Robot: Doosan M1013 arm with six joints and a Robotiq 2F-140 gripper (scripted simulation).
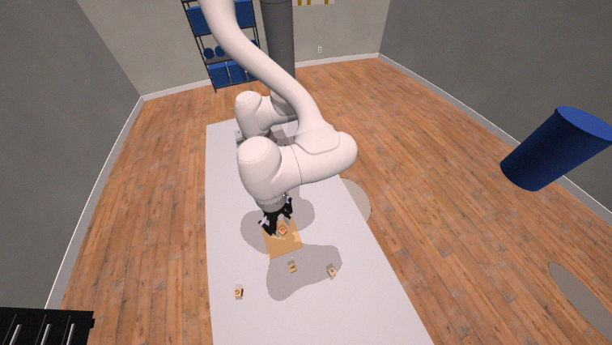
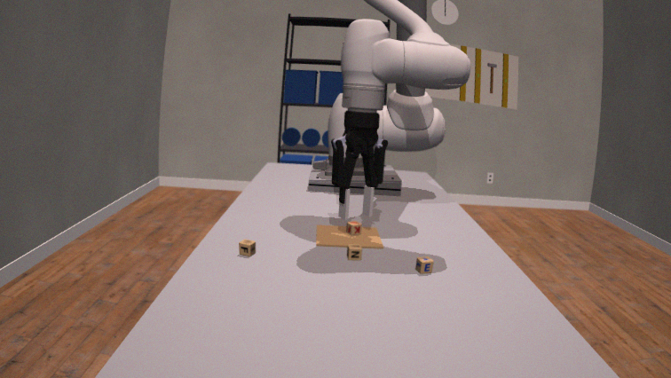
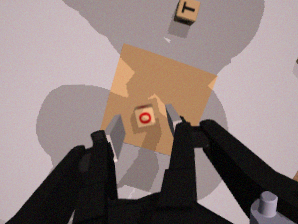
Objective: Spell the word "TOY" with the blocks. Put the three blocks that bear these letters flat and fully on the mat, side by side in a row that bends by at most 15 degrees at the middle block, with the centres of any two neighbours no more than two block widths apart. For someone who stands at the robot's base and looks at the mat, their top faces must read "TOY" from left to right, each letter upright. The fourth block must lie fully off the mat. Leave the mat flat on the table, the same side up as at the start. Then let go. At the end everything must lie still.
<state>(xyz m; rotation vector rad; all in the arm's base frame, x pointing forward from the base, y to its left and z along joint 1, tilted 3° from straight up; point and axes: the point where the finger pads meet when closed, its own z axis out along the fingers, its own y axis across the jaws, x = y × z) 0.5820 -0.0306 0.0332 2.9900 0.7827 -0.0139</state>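
Tan G block (image 1: 237, 291) (image 2: 247, 248) sits off the mat (image 1: 284, 248) (image 2: 328, 238) (image 3: 192, 92), as it should. The claw (image 1: 282, 227) (image 2: 356, 216) (image 3: 144, 119), partly open and empty, hovers above the O block (image 1: 282, 230) (image 2: 353, 228) (image 3: 145, 117), on the mat. Next, probably, fetch the T block (image 1: 291, 267) (image 2: 354, 252) (image 3: 187, 11), then the blue-lettered block (image 1: 332, 270) (image 2: 423, 264), likely Y.

In the top view, a dark shelf rack (image 1: 197, 42) (image 2: 324, 20) with blue bins (image 1: 218, 74) (image 2: 300, 87) stood at eleven o'clock, a big blue cylinder (image 1: 552, 150) at three and a black unit (image 1: 42, 321) at eight. In the exterior view, a hammer panel (image 2: 498, 93) hung at two o'clock, a pale disc (image 2: 445, 11) at one.
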